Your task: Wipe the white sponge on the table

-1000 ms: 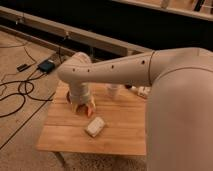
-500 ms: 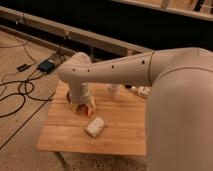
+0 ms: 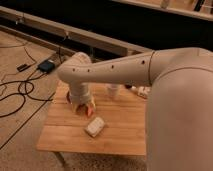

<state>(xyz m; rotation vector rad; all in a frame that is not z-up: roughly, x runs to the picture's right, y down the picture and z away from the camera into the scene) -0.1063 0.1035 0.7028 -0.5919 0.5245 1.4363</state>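
The white sponge (image 3: 95,126) is a small off-white block lying on the light-wood table (image 3: 62,137), near the middle front. My gripper (image 3: 82,110) hangs from the white arm well above the table top, up and to the left of the sponge and apart from it. An orange carrot (image 3: 90,111) shows right at the gripper's tip, on its right side. Whether the gripper touches the carrot is not visible.
A white cup (image 3: 114,90) stands at the table's back edge, behind the arm. A dark purple bowl (image 3: 68,96) peeks out left of the gripper. Small objects (image 3: 141,92) lie at the back right. Black cables (image 3: 20,92) and a box (image 3: 46,65) lie on the floor to the left.
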